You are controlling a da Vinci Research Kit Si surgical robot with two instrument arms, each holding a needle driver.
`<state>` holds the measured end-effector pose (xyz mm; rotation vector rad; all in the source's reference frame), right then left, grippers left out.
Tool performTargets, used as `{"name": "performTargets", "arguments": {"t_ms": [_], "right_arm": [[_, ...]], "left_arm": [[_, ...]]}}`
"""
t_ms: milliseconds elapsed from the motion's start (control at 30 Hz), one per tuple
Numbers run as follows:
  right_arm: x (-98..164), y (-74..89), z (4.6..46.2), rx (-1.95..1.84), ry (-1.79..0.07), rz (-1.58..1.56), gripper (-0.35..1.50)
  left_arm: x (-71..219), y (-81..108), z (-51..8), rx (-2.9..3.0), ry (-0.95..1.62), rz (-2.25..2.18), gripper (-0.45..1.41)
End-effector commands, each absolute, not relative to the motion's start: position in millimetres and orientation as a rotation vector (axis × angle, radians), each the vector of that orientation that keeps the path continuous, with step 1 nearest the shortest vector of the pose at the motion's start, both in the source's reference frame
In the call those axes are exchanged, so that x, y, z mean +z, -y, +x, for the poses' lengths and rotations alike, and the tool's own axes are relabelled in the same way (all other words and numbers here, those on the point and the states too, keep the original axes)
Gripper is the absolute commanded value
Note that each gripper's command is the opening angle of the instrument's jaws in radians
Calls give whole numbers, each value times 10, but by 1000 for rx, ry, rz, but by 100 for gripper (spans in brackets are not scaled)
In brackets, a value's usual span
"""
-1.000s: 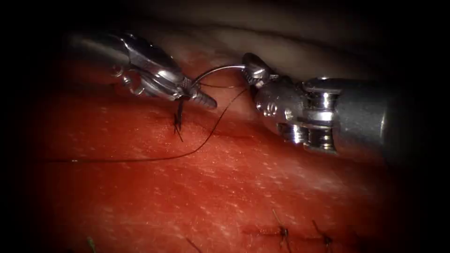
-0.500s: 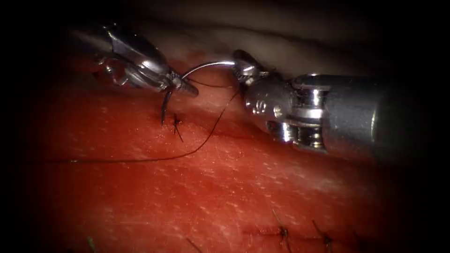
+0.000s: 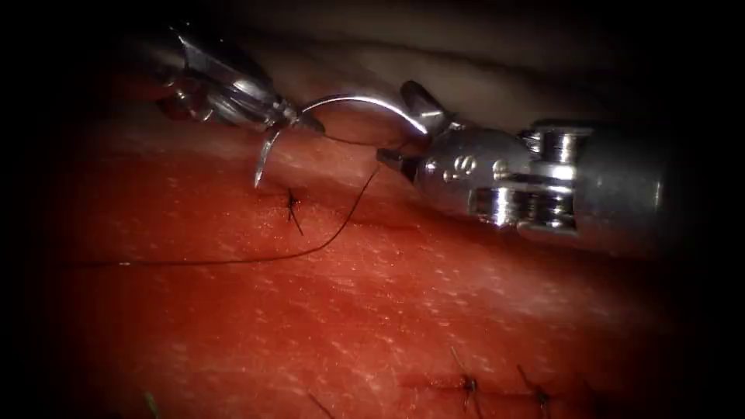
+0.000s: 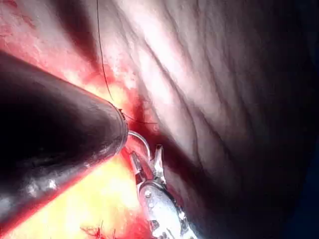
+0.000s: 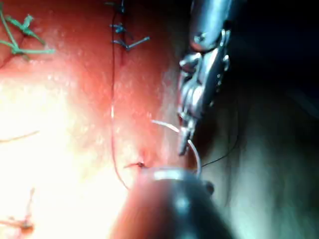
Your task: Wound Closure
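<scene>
Curved needle (image 3: 341,105) clear of tissue (image 3: 388,310), left hand (image 3: 299,120) gripping near its tip, right hand (image 3: 407,128) agape

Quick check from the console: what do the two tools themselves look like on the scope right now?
Both are bare polished metal. The right arm's hand sits on a thick rounded wrist housing with round pin holes, a stamped marking too small to read, and a stacked clevis of discs behind it. The left arm's hand is slimmer, with a tapered silver wrist and small open loops of metal along it.

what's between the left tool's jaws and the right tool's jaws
The curved needle spans that gap in the endoscope view. The left tool holds it near its pointed end; the right tool is open at its thread end. The needle is clear of the tissue.
</scene>
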<state>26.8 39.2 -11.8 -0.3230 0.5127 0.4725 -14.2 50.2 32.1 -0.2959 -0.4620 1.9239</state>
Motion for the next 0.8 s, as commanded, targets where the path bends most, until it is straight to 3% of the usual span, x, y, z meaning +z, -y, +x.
{"name": "performTargets", "arguments": {"t_ms": [33, 267, 300, 433, 667, 800], "right_arm": [[-119, -400, 277, 477, -509, -306, 147], [-142, -400, 271, 505, -647, -232, 147], [-149, -397, 270, 499, -716, -218, 135], [-163, -386, 270, 505, -801, -156, 118], [-160, -370, 259, 580, -890, -77, 110], [-138, -369, 243, 737, -1088, 42, 106]], "left_arm": [[327, -498, -146, 1929, 467, -295, -35], [332, -501, -126, 1879, 546, -323, -35], [335, -503, -122, 1841, 569, -344, -35], [342, -513, -114, 1717, 640, -424, -35], [334, -528, -103, 1532, 773, -569, -35], [322, -535, -89, 1358, 905, -694, -35]]}}
